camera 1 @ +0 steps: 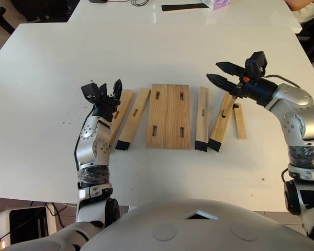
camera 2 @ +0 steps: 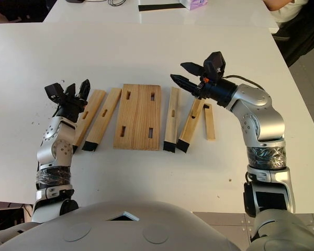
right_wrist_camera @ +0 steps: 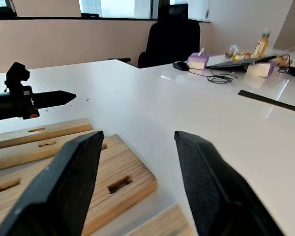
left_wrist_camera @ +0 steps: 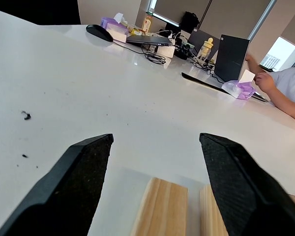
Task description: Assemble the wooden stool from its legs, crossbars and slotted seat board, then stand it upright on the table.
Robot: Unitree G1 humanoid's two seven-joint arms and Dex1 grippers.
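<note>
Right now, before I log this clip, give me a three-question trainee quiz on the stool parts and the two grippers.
1. True or false: the seat board is standing on edge.
2. How many slots show in the seat board? A: two. B: four. C: six.
3. Fill in: the left gripper and the right gripper both have their fingers ____.
Key: 1 false, it lies flat on the table; 2 B; 3 open.
</note>
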